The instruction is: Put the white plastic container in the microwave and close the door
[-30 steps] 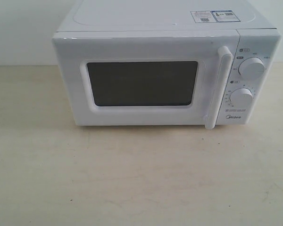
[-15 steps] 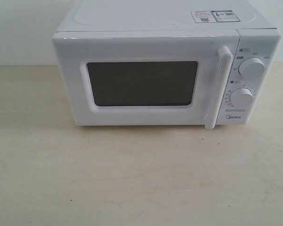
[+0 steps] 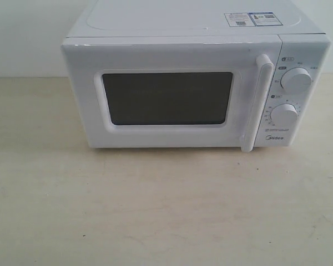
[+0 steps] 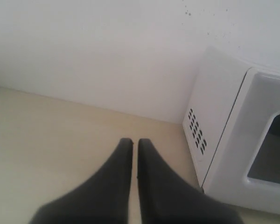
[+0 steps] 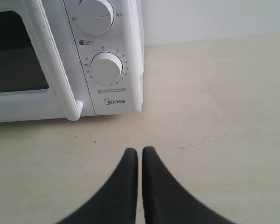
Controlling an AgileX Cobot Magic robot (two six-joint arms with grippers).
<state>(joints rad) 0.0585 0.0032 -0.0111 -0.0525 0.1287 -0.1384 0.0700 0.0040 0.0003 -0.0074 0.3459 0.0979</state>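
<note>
On a pale wood-grain tabletop against a plain white wall, a white boxy Midea countertop microwave stands square to the exterior camera. Its white side-hinged door is shut flush with the body. The door's dark mesh window gives no view of the inside. A vertical white bar handle runs down the door's right edge, just beside two round white knobs, one above the other on the control panel. Two printed stickers lie on the top near the front right. The white plastic container is out of sight in all three views, so its place cannot be told. Off the microwave's left side, the left gripper hangs over bare table, its two black curved fingers pressed almost together with nothing between them. It points toward the wall, near the vent slots in the microwave's side panel. In front of the control panel, the right gripper is likewise closed and empty. It is held above the table, clear of the microwave, and aimed at the front corner below the Midea logo.
</note>
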